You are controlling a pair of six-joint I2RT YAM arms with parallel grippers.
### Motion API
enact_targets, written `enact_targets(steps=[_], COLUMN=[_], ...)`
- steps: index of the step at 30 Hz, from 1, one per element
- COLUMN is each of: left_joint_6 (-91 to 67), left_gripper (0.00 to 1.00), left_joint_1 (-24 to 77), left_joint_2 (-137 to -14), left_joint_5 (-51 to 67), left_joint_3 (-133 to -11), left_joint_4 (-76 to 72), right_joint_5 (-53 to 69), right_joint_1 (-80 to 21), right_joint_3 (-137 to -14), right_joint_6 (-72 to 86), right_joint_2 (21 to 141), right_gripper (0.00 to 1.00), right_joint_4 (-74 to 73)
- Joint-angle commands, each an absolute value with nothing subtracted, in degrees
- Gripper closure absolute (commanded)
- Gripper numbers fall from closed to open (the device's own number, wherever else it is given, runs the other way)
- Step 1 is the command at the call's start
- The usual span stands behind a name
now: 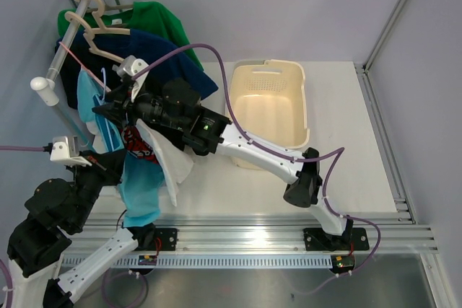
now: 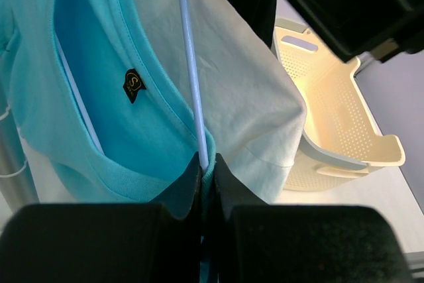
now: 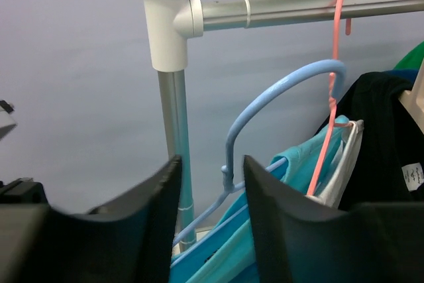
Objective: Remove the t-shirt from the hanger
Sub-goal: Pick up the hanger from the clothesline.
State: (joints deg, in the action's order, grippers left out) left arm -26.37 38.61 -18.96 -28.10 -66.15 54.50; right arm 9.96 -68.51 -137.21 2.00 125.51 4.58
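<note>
One navy shirt (image 1: 164, 54), pink hanger (image 3: 330, 87) crowding t-shirt (image 1: 141, 187)

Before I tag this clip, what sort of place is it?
Probably a lab test cell staged as a laundry corner: a turquoise t-shirt held beside a clothes rail carrying other shirts, a cream laundry basket on a white table, and aluminium framing against plain walls.

From above, the right arm (image 1: 180, 113) covers the upper part of the turquoise t-shirt (image 1: 141, 192). In its wrist view the right tool (image 3: 212, 164) hides the lower part of the blue hanger (image 3: 278, 87). At the left tool (image 2: 207, 183) we cannot tell whether only cloth or also the hanger is pinched. The collar label (image 2: 134, 84) shows an S, but the white tag (image 3: 412, 177) is too small to read.
</note>
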Motion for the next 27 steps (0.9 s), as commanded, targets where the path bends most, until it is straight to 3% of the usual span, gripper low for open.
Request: enact_targets(steps=[1, 6, 7, 12, 16, 17, 27], left_joint_6=[-25.93, -25.93, -26.01, -25.66, -24.53, -24.0, -21.8], left_gripper=[1.0, 1.0, 1.0, 0.98, 0.14, 0.01, 0.01], left_joint_1=[38.76, 38.76, 38.76, 38.76, 38.76, 38.76, 38.76], left_joint_2=[-18.02, -17.67, -17.4, -16.44, -15.47, -15.38, -14.85], left_joint_5=[-23.03, -22.07, -21.71, -20.57, -16.8, -14.0, -0.71], left_joint_3=[-65.83, -66.0, -65.92, -65.92, -67.05, -67.67, -79.09], left_joint_4=[49.39, 49.31, 49.22, 49.22, 49.22, 49.22, 49.48], right_joint_5=[9.4, 9.23, 8.45, 8.35, 9.67, 10.45, 11.78], right_joint_1=[-68.82, -68.82, -68.82, -68.82, -68.82, -68.82, -68.82], right_joint_3=[-140.01, -137.82, -136.59, -132.72, -131.49, -131.14, -108.74], right_joint_6=[2.55, 2.29, 2.46, 1.76, 0.44, 0.44, -6.67], right_joint_2=[127.0, 126.22, 125.95, 123.23, 121.38, 120.07, 98.81], right_gripper=[0.6, 0.85, 1.0, 1.0, 1.0, 1.0, 1.0], right_joint_4=[6.24, 7.81, 8.34, 11.69, 8.89, 7.92, -2.62])
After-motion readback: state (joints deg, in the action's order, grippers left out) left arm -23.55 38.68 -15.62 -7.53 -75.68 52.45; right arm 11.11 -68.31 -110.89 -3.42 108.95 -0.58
